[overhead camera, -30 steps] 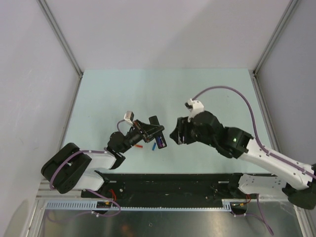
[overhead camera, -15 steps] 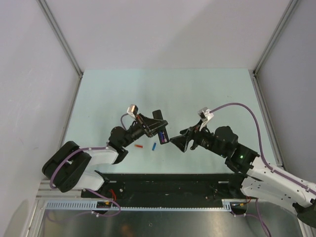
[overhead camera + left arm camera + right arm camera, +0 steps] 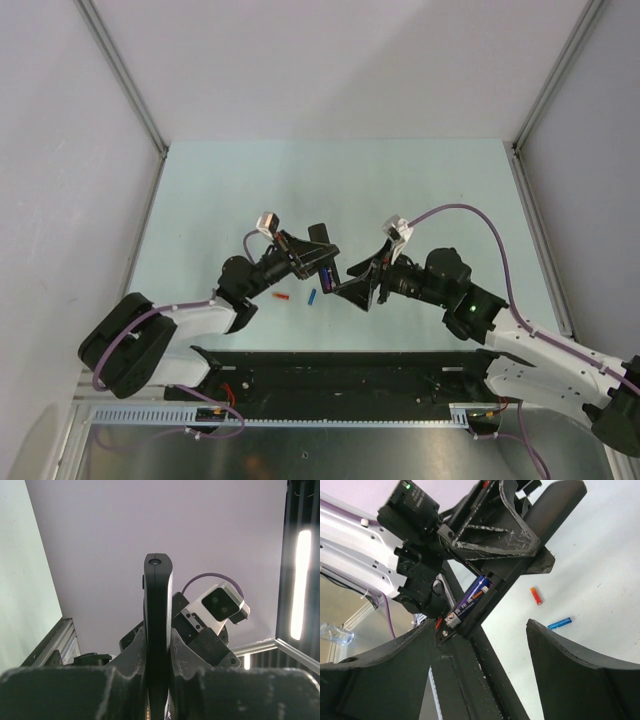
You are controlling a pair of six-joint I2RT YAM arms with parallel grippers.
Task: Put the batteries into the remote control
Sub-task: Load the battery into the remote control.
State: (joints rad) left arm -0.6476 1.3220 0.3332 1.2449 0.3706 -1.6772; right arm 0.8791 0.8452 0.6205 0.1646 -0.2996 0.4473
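Right wrist view shows one dark blue battery (image 3: 470,600) seated in the slim flat black remote control (image 3: 560,502). No second is visible, so roughly half seems left. The left gripper (image 3: 157,640) jaws clamp the remote above the table (image 3: 400,190), its long axis running crosswise to them. The right gripper (image 3: 481,630) jaws gape wide, empty.

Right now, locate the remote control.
Top view, centre: the remote control is clamped in the left gripper, raised, just left of the open right gripper.
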